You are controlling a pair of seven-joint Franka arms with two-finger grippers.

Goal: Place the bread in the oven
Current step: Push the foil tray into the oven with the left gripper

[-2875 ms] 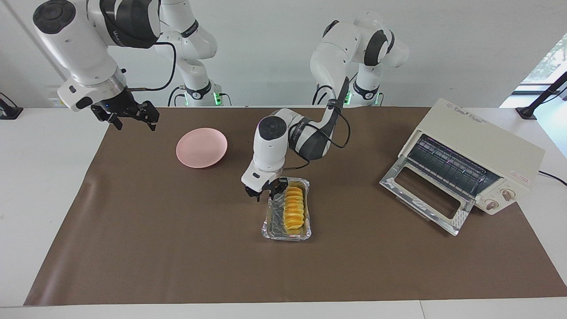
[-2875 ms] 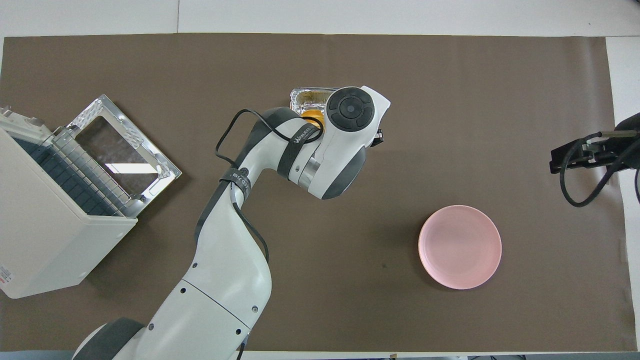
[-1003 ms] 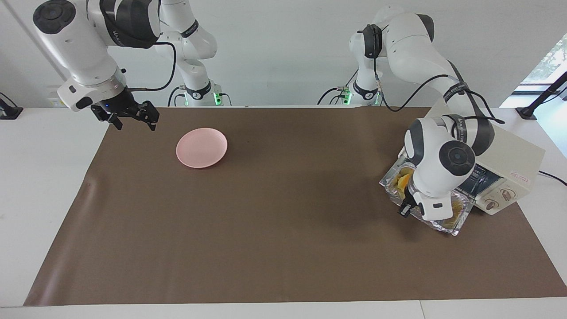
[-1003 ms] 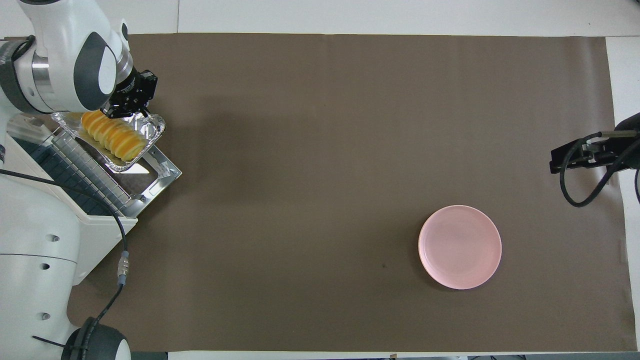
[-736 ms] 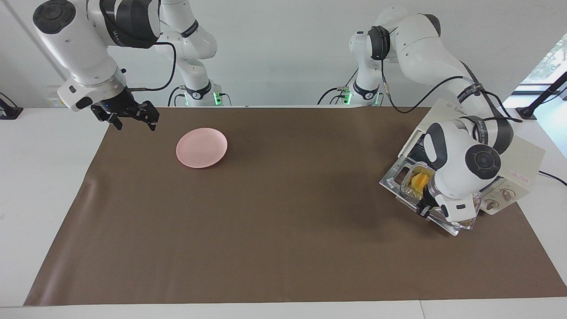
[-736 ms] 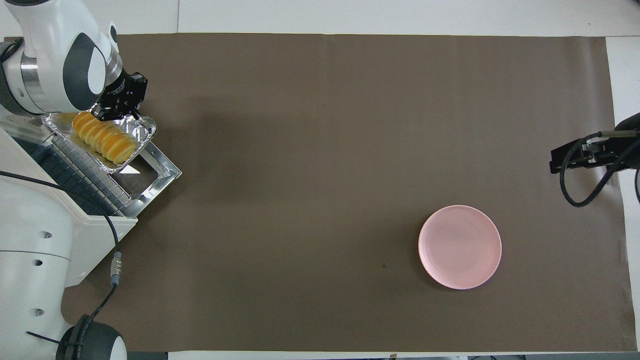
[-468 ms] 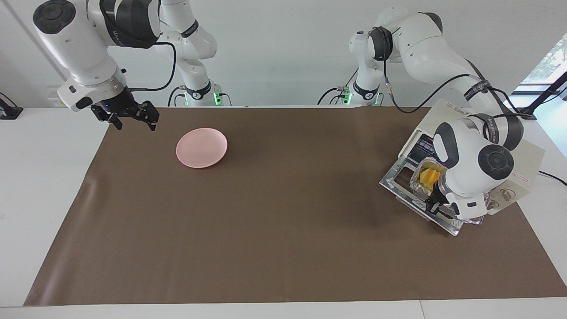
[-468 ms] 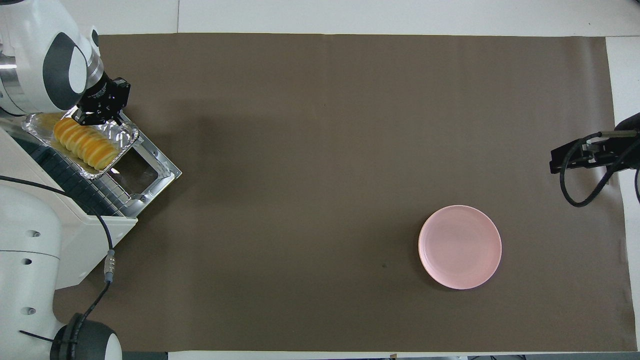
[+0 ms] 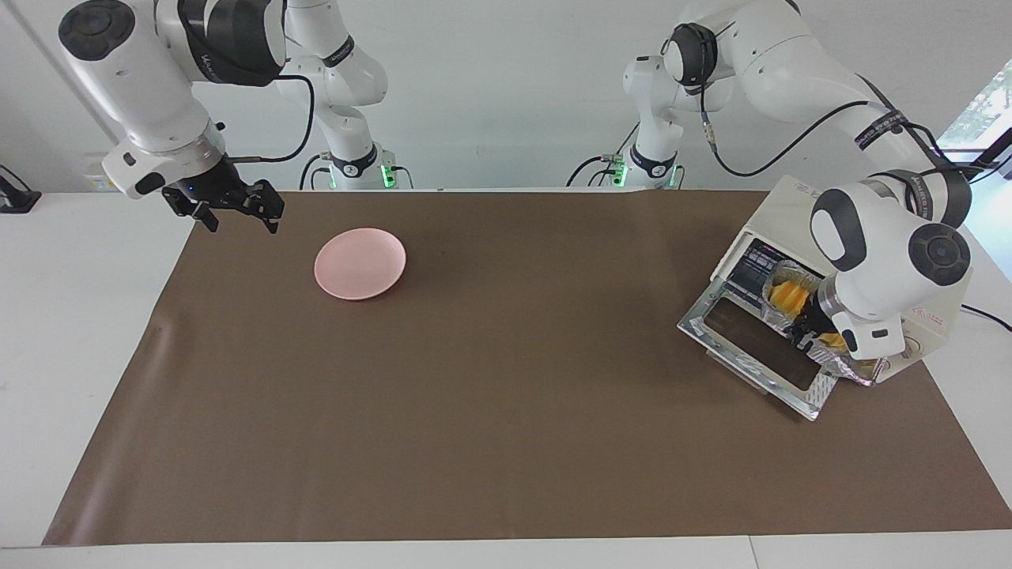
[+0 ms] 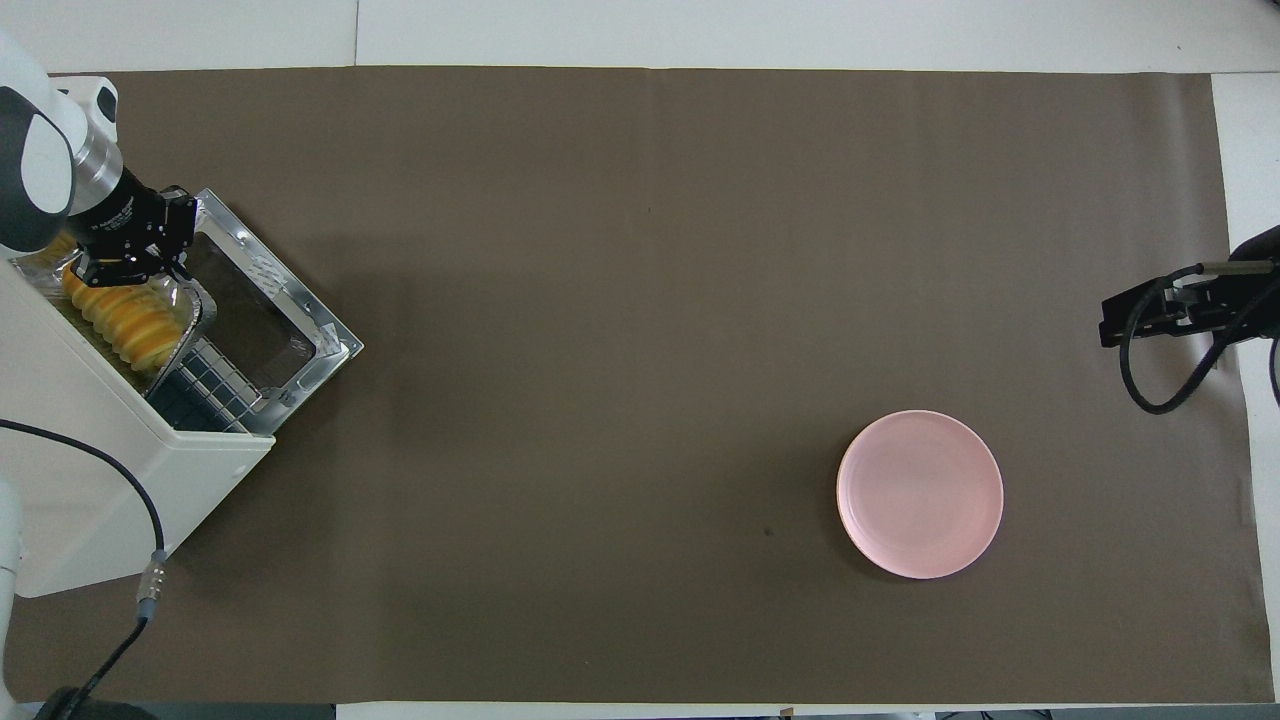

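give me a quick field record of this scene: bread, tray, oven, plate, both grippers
bread: in the foil tray
foil tray: partly inside the oven mouth, on the rack
oven: door dropped open, at the left arm's end of the table
pink plate: empty, on the brown mat
left gripper: shut on the foil tray's rim
right gripper: open, waiting above the mat's edge

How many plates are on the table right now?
1. A round pink plate lies bare on the brown mat toward the right arm's end of the table. Nothing in either view could hide another plate.
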